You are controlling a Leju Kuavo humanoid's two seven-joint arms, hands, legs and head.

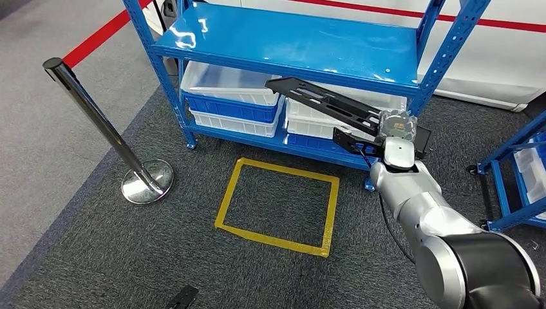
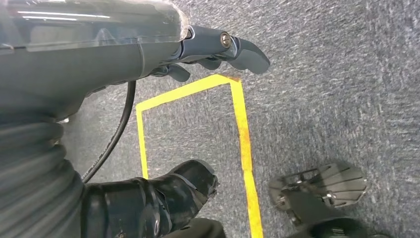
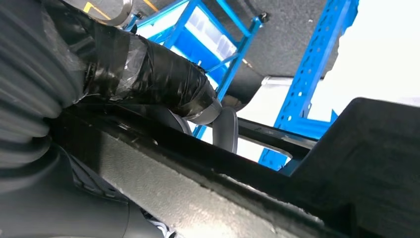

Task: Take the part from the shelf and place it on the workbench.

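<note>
Where carpet darkens, right hand point(image 1: 398, 138) grips flat black part point(image 1: 328, 102).

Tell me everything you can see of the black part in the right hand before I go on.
The black part is a long, flat, matt black piece, seemingly plastic, with cut-out slots along its length. The right hand holds it near one end; the free end sticks out up and to the left, tilted, in front of the blue shelf and its white bins. In the right wrist view the thumb wraps over its edge. Nothing else visibly touches it.
</note>
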